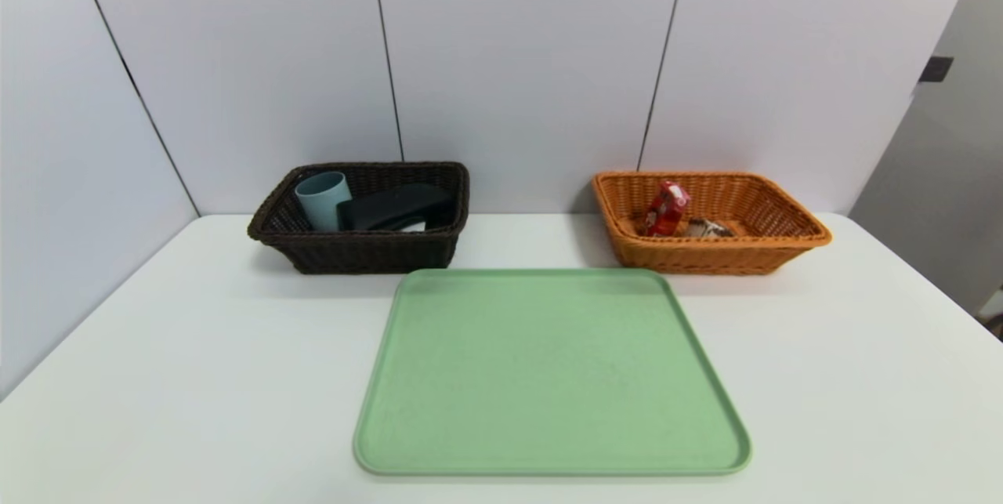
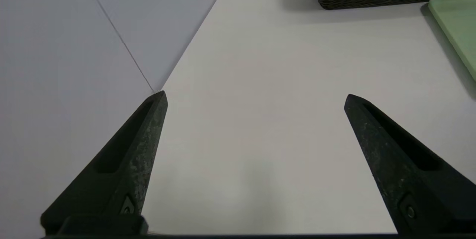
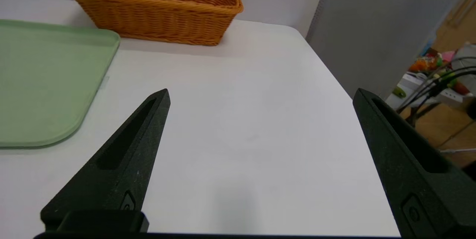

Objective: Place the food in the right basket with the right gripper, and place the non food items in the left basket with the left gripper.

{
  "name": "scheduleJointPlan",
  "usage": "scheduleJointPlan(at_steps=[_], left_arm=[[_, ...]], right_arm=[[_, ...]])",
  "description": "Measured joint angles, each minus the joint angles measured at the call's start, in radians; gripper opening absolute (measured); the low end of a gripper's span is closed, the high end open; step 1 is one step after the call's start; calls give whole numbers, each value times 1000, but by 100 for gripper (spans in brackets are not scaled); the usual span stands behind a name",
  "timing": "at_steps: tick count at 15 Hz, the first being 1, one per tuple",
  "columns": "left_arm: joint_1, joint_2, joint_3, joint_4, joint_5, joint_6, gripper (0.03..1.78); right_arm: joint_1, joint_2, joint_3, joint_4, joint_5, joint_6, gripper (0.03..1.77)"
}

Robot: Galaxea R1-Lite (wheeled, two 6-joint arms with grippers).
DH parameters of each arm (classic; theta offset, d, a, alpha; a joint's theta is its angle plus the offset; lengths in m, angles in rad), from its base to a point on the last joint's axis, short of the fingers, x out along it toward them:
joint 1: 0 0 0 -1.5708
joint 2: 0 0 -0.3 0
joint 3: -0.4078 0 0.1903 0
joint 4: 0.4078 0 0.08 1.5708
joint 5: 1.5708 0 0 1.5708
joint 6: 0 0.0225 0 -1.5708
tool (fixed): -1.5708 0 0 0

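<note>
So the sorting looks done to me. The red drink carton (image 1: 667,208) stands leaning inside the orange-tan wicker basket (image 1: 783,241), with the little cake wedge (image 1: 707,229) lying just beside it on the basket floor. Over in the dark brown wicker basket (image 1: 360,253) the teal-blue cup (image 1: 323,200) stands upright at one end, the long black pouch (image 1: 400,206) lies along the basket's long axis next to it, and a sliver of the white case (image 1: 413,226) peeks out underneath. The green tray (image 1: 548,371) between them has nothing on it.

Right gripper (image 3: 260,96) – fingers spread wide, nothing between them, hovering over bare white table (image 3: 241,120). From its fingers the orange basket sits well ahead and off toward the tray side, the tray's corner closer in on that same side. Left gripper (image 2: 254,96) is the same story: fingers wide apart and empty, brown basket well ahead of the tips and off toward the tray, only its lower wall showing.

Each arm is the nearer one to its own basket, so if anything needed fixing that's the reach – but I don't see anything left to move.

Only the head view looks down into the baskets; neither gripper shows in it. The right wrist view catches just part of the carton and a bit of the cake wedge over the rim, and the left wrist view shows none of the contents.
</note>
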Motion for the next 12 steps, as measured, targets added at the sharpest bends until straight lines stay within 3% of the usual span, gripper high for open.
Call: scheduleJointPlan(at_steps=[2,4,6,8,10,12], left_arm=[[1,-23,35,-4,-31,-1,169],[0,-32,87,-33,-73,-3,169],[0,-34,171,-114,-101,0,169],[0,-36,280,-273,-129,-1,169],[0,-36,350,-422,-208,5,169],[1,-36,370,-426,-228,6,169]], right_arm=[[0,-62,39,1,102,-13,170],[0,-93,79,8,153,-10,170],[1,-107,89,35,165,-14,170],[1,-113,91,42,183,-14,170],[1,-115,92,40,200,-25,170],[1,-115,92,38,192,-25,170]])
